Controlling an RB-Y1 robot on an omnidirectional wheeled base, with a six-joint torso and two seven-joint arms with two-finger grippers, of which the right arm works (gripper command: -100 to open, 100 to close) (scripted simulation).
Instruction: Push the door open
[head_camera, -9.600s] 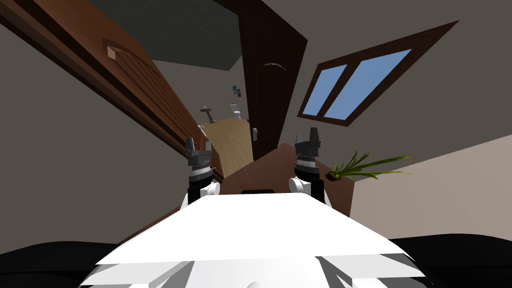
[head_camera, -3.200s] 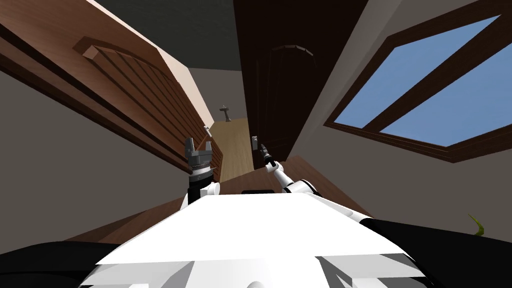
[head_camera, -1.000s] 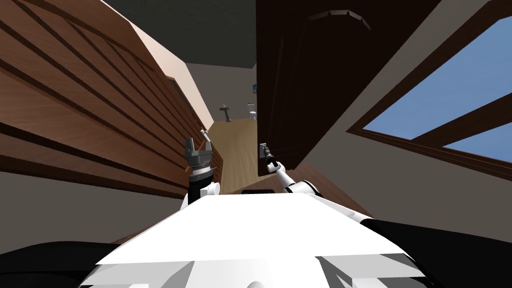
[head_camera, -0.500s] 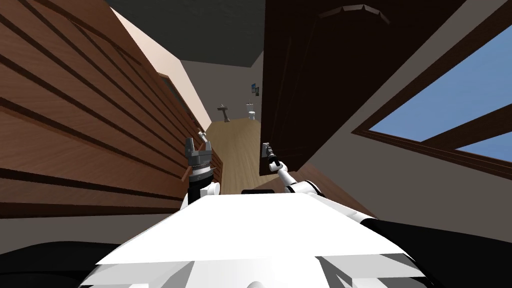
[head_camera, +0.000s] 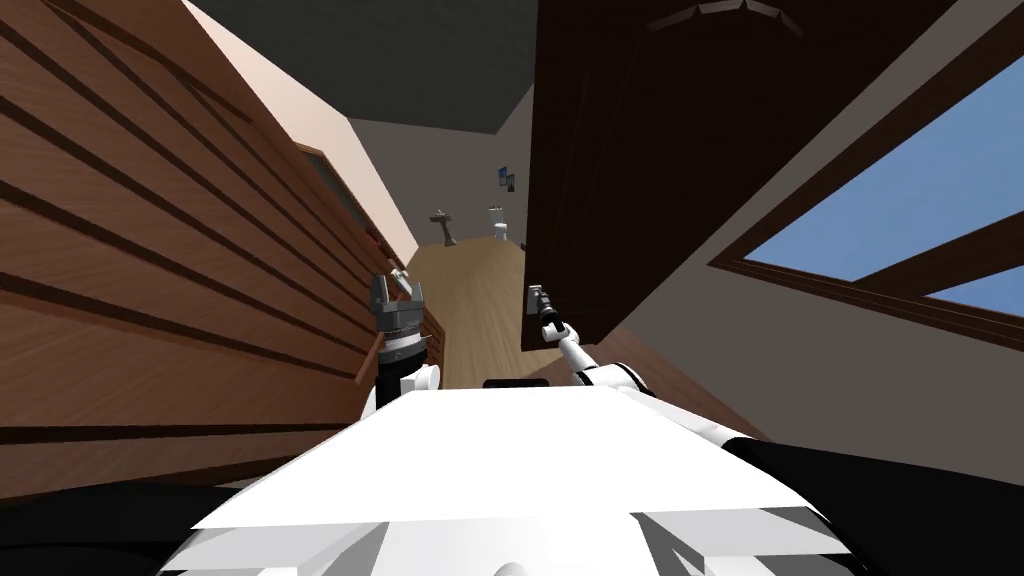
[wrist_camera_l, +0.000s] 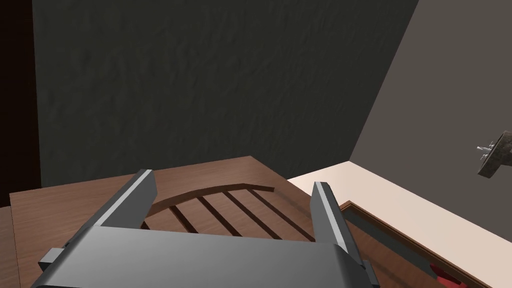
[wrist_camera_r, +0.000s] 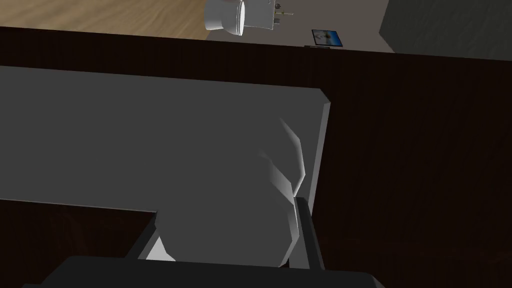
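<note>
The dark brown door (head_camera: 640, 150) stands ajar on my right, its edge turned toward me. My right gripper (head_camera: 538, 301) reaches forward to the grey door handle (head_camera: 531, 297). In the right wrist view the handle's rounded knob (wrist_camera_r: 225, 165) and its flat plate (wrist_camera_r: 125, 135) sit between the right gripper (wrist_camera_r: 226, 212) fingers, which stand open around the knob. My left gripper (head_camera: 397, 292) is held upright and open by my chest, holding nothing. In its wrist view the left gripper (wrist_camera_l: 232, 180) points along a brown slatted panel (wrist_camera_l: 215, 210).
A brown slatted door or panel (head_camera: 150, 250) runs close along my left. Between it and the dark door a light wood floor (head_camera: 480, 300) leads to a room with a sink (head_camera: 443, 222) and a toilet (head_camera: 500, 228). A window (head_camera: 900, 220) is at the right.
I have rolled forward toward the opening. The dark door has swung a little further away to the right, widening the gap. My right gripper stays on the handle; the left arm is unmoved.
</note>
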